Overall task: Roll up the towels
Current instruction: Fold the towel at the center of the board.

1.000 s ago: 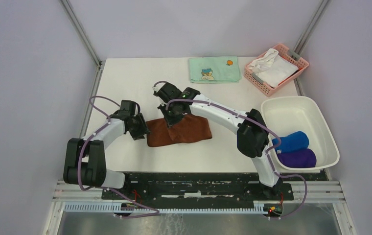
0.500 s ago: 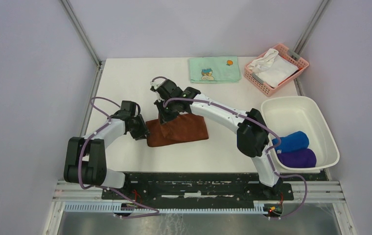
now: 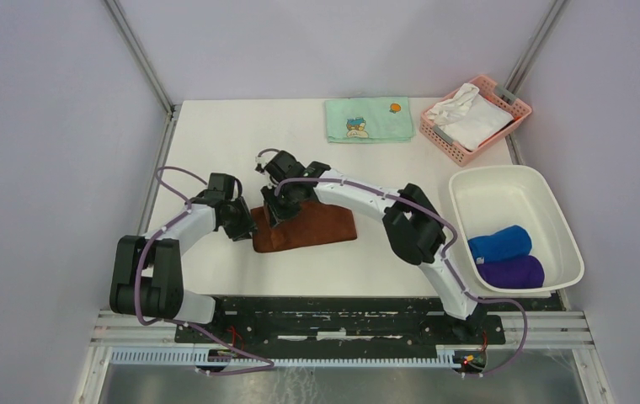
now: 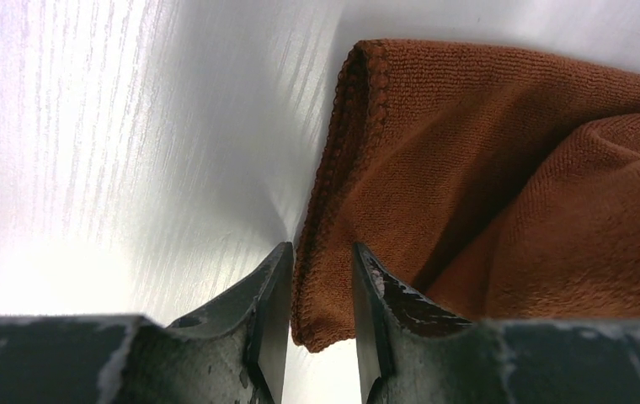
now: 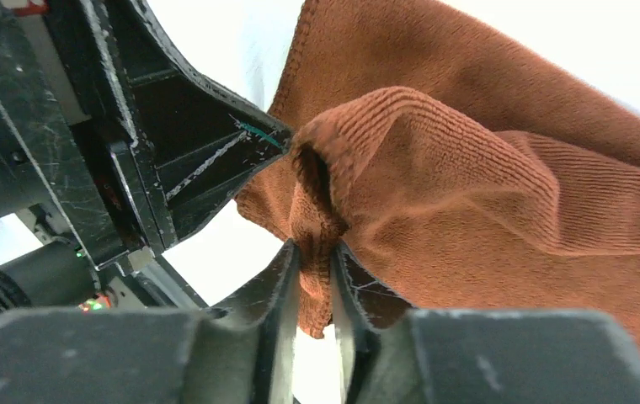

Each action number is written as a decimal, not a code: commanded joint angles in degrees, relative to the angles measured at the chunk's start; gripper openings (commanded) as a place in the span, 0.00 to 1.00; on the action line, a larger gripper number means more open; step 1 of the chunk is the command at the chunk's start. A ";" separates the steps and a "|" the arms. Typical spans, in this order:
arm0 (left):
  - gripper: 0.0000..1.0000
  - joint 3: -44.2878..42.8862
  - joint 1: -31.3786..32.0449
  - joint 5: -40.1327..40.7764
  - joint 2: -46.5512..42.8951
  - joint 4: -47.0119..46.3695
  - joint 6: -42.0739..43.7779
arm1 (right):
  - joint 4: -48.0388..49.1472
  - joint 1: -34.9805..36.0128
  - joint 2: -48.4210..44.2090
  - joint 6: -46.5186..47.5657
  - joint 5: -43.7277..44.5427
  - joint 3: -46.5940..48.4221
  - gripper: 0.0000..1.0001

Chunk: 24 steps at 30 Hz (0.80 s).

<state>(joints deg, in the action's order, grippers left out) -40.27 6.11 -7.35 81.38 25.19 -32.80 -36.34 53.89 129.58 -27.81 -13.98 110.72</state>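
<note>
Top external view: the rust-brown towel (image 3: 312,229) lies left of the worktop's (image 3: 216,135) middle. The left gripper (image 4: 320,290) is open over its left hem, and the right gripper (image 5: 315,269) clamps a raised fold beside it. The blue towel (image 3: 500,243) and purple towel (image 3: 512,272) sit rolled in the white tub (image 3: 510,181) at the right edge.

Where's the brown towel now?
In the overhead view the brown towel lies on the table left of centre, the left gripper and right gripper at its left end, well left of the white tub.
</note>
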 commanded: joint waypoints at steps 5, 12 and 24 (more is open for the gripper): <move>0.44 -1.72 0.14 6.93 -5.61 2.98 -2.18 | 1.67 -0.09 -7.19 2.56 -6.49 -2.81 0.50; 0.53 -5.37 0.57 11.98 -11.59 8.25 -0.47 | 6.32 -7.92 -23.09 3.28 -5.10 -22.19 0.57; 0.48 -10.81 20.92 12.91 -8.27 5.36 -6.98 | 19.69 -19.71 -33.45 -0.70 -8.16 -48.26 0.51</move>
<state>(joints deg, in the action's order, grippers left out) -50.33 24.60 5.41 69.36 33.23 -35.44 -23.05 34.61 98.45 -27.22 -20.51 65.95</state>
